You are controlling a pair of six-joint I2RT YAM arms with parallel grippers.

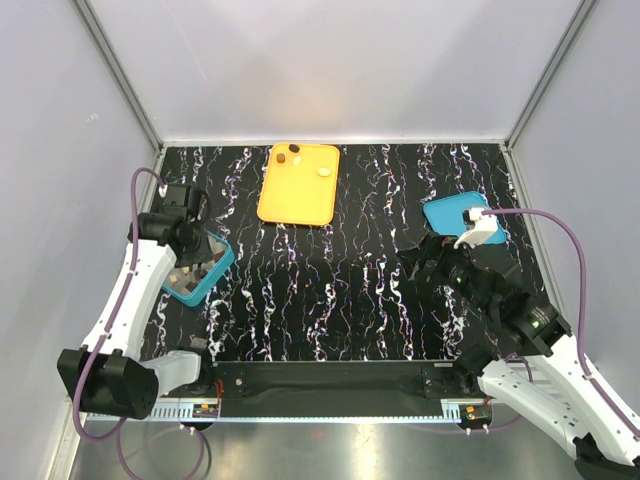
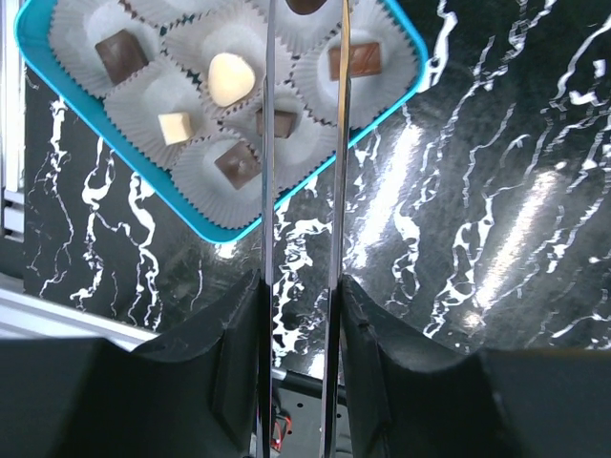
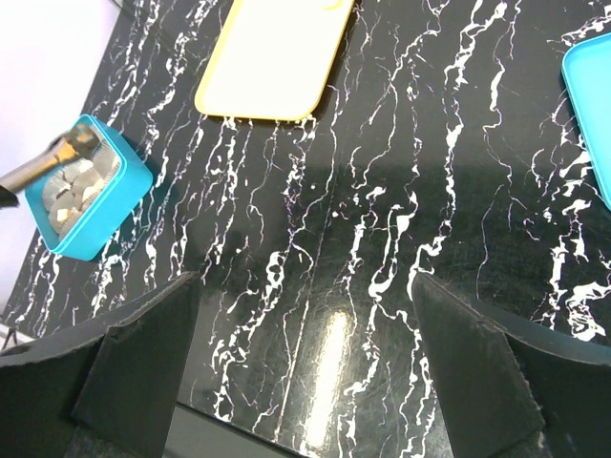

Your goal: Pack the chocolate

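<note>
The teal box (image 1: 215,272) stands at the left, with paper cups holding several chocolates: a dark cube (image 2: 121,55), a cream round (image 2: 229,78) and a dark piece (image 2: 238,163). My left gripper (image 2: 305,11) hangs over the box (image 2: 215,224). Its long metal blades stand narrowly apart, with a dark chocolate (image 2: 305,5) between their tips at the frame's top edge. The orange tray (image 1: 297,190) at the back holds a dark piece (image 1: 295,149) and a cream round (image 1: 325,171). My right gripper (image 3: 304,281) is wide open and empty above bare table.
A teal lid (image 1: 448,212) lies at the back right, partly under the right arm's cable, and shows at the right edge of the right wrist view (image 3: 592,105). The box (image 3: 129,196) and tray (image 3: 277,67) also show there. Grey walls enclose the black marbled table.
</note>
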